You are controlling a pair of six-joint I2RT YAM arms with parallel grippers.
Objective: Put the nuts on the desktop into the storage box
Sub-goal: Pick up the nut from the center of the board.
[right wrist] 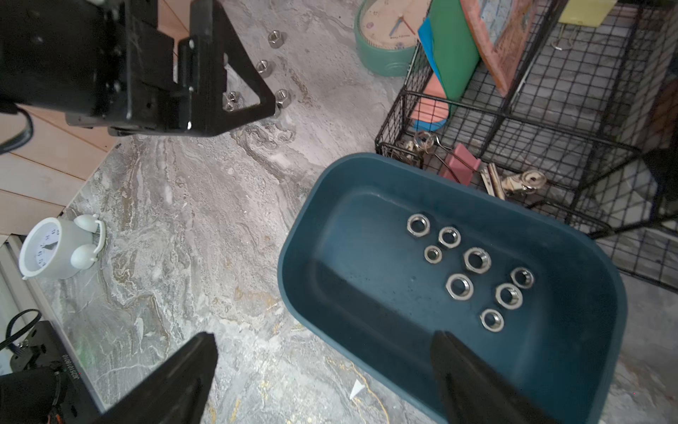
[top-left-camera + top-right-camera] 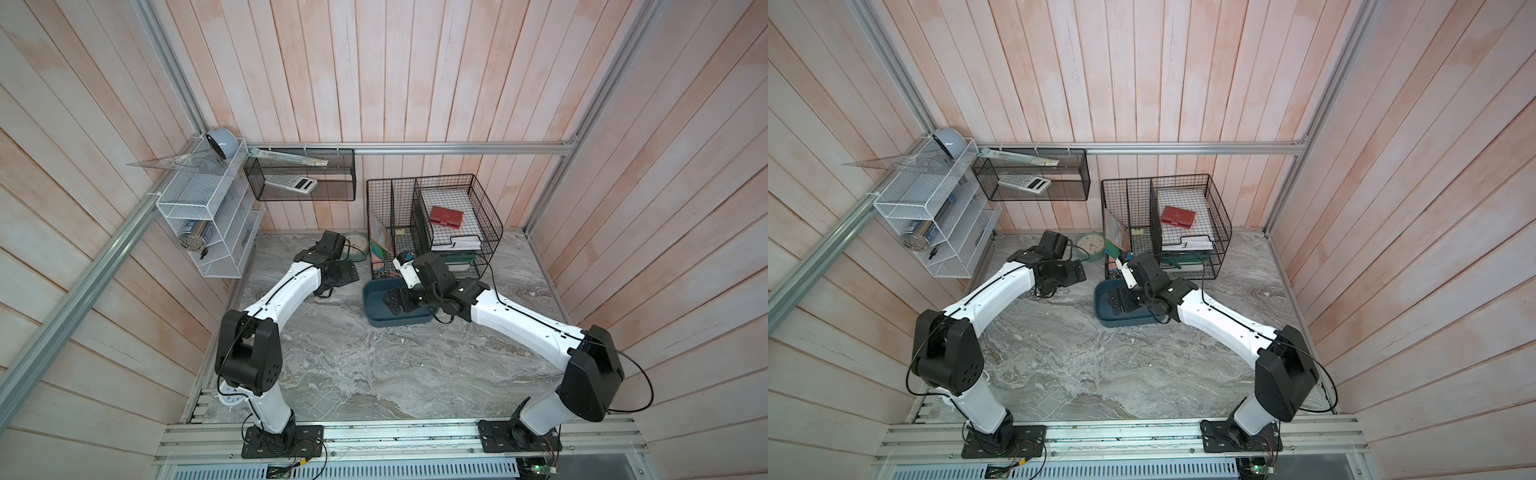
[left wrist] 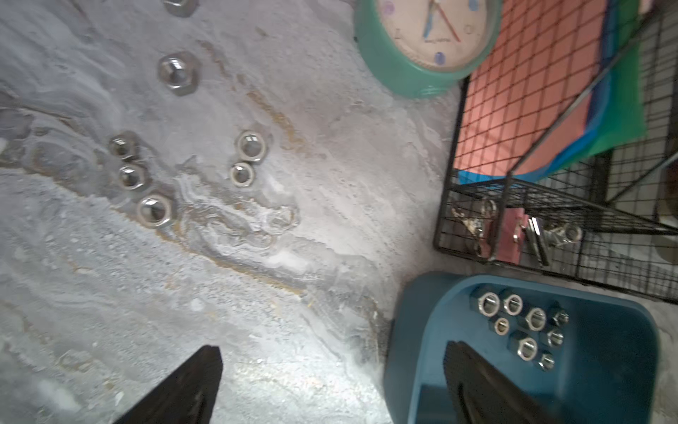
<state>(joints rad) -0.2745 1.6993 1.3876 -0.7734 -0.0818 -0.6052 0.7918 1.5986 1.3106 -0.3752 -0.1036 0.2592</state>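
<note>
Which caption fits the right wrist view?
Eight nuts in the storage box, open right end effector above its rim, more waiting on the desktop.

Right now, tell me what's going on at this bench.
A two-arm robot is clearing nuts off a desktop into a storage box. Eight nuts lie in the box. At least seven loose nuts lie on the desktop near the green clock. Both grippers are open and hold nothing: the right gripper hangs above the box, and the left gripper hangs above the desktop by the loose nuts.
</note>
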